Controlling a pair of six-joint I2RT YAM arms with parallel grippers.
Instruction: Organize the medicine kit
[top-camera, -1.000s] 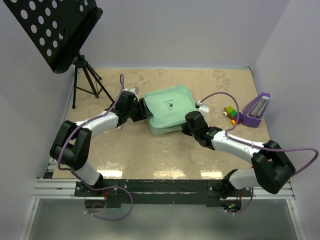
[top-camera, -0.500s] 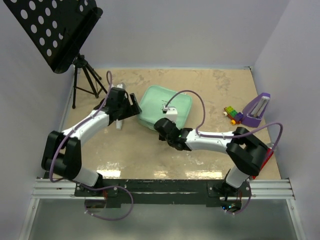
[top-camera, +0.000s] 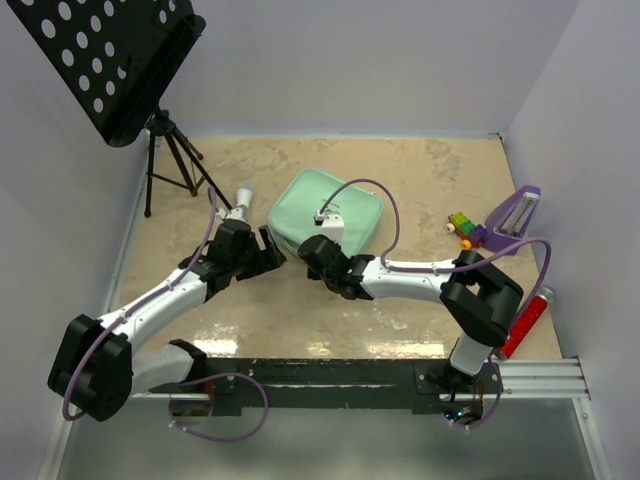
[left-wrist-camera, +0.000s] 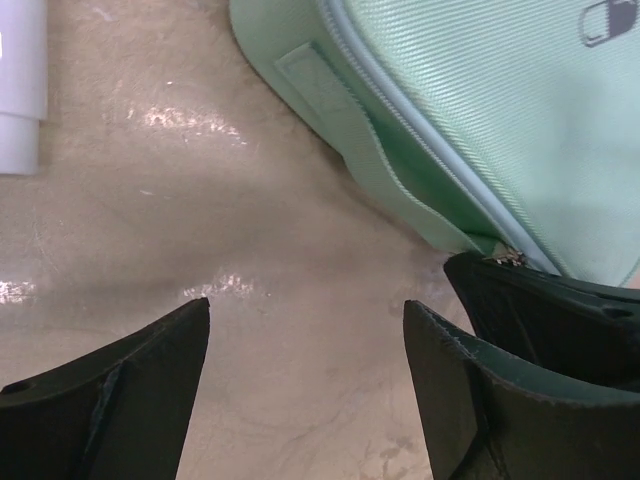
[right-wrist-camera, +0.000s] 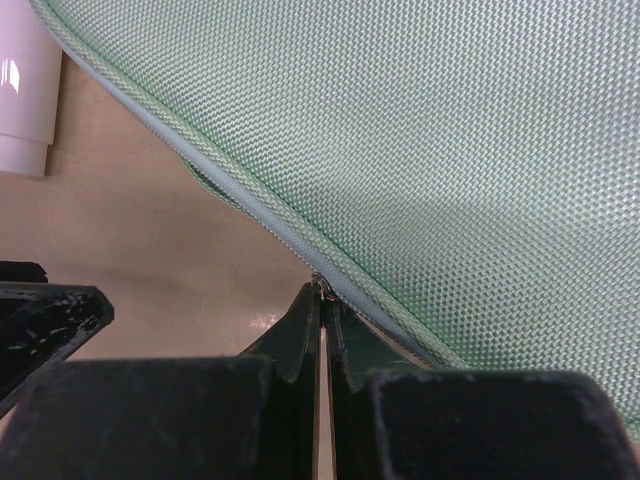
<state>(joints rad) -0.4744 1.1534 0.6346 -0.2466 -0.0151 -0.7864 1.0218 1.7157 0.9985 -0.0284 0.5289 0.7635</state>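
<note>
The medicine kit (top-camera: 300, 205) is lying flat on the table (top-camera: 420, 170), a little behind the middle. It is turned so that one corner is pointing toward the arm bases. The right gripper (top-camera: 308, 248) is being pressed together partway along the kit's front edge. In the right wrist view the small zipper pull (right-wrist-camera: 318, 283) is seen exactly at the fingertips, so it is judged as being pinched there. The left gripper (top-camera: 275, 255) is being held spread, with nothing between its fingers. It is low over the bare table, just beside the same edge but apart from the kit.

The coming move is judged to turn on the zipper seam. From the pull, the seam is running along the kit's front edge, away from the arms and up to the far left in the left wrist view. The pull would therefore have to be drawn along this line, not across it. The right arm is the nearer one, as contact is already being made. From the left gripper the kit lies ahead and to the right, close enough for the fabric to be steadied. A white bottle (top-camera: 241, 195) is lying just left of the kit, near the seam's path.
</note>
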